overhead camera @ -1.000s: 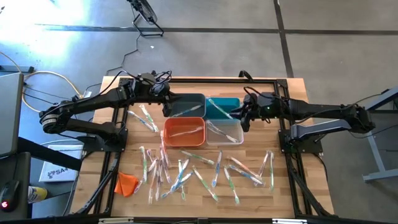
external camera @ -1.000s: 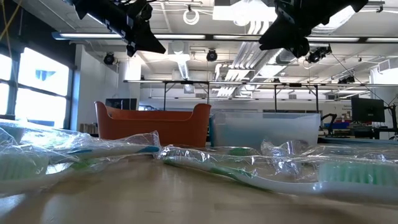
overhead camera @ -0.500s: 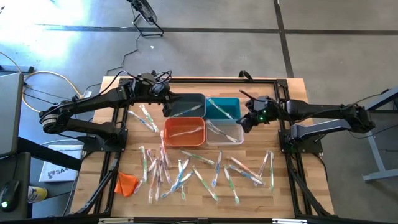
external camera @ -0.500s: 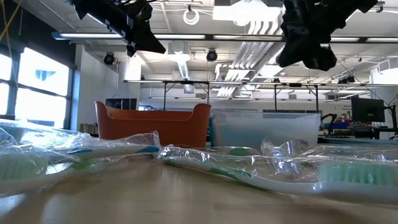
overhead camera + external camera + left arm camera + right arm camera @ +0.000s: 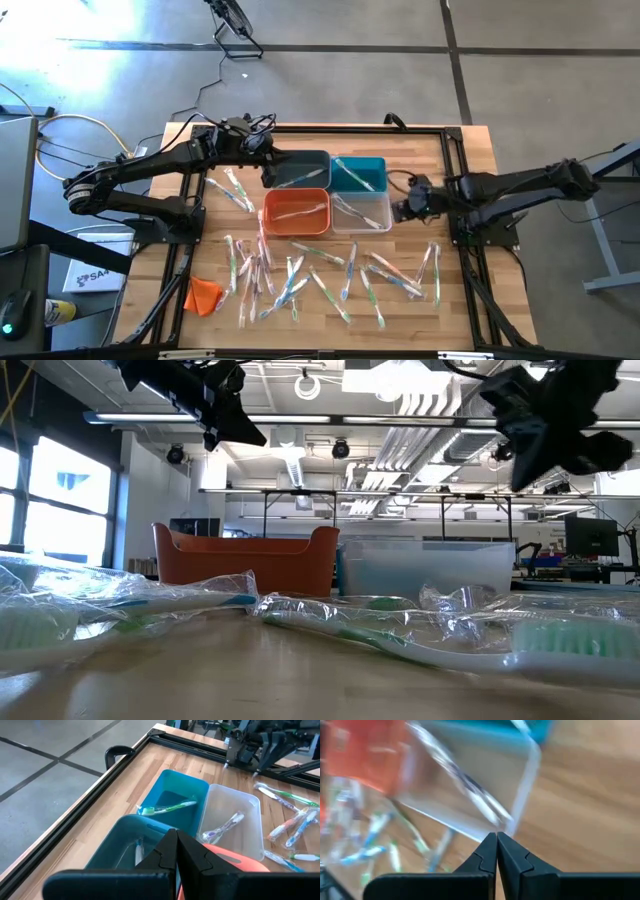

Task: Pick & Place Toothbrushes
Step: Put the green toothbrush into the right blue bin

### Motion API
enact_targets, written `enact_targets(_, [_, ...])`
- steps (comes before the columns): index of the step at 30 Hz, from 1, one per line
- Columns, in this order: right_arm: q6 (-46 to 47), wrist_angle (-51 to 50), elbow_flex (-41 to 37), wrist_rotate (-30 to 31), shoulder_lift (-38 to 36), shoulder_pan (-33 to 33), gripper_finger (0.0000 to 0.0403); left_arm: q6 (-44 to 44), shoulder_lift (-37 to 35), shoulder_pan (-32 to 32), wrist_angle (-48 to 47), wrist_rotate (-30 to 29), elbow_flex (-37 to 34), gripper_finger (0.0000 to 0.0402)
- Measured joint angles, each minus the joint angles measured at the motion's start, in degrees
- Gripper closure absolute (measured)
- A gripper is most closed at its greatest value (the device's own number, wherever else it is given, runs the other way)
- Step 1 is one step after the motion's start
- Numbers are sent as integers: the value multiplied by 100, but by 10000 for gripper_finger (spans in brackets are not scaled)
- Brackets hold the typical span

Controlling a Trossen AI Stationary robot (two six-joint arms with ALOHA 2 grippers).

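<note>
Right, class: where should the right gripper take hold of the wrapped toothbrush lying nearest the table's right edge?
Probably mid-handle, from straight above, with the right gripper spanning its thin width: that toothbrush lies flat on the table, slightly apart from its neighbours, so the fingers should fit on either side.

Worktop [image 5: 470,150]: light wood planks with a black frame rail around it. Four bins at centre: dark grey bin [image 5: 300,170] at 11 o'clock of the cluster, teal bin [image 5: 360,172] at 1 o'clock, orange bin [image 5: 296,211] at 7 o'clock, clear bin [image 5: 362,212] at 5 o'clock. Toothbrushes [image 5: 330,275] at 6 o'clock of the worktop: clear shiny wrappers, white, green and blue handles, some orange-pink tints. Green-white toothbrush [image 5: 167,808] inside the teal bin. Orange cloth lump [image 5: 204,294] at 7 o'clock. Both arms black; left gripper [image 5: 176,851] and right gripper [image 5: 496,851] dark, matte. Floor grey with dark seams.
</note>
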Motion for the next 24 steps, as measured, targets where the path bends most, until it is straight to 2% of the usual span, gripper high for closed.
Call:
enact_targets(7, [1445,-913,0,-11,15,712,400,0,0,-2,0,0,0,401])
enact_targets(16, [2572,-1479,0,-352,15,1204,400,0,0,0,0,-2,0,401])
enact_targets(24, [3409,-1761,0,-907,152,1603,400,0,0,0,-2,-2,0,401])
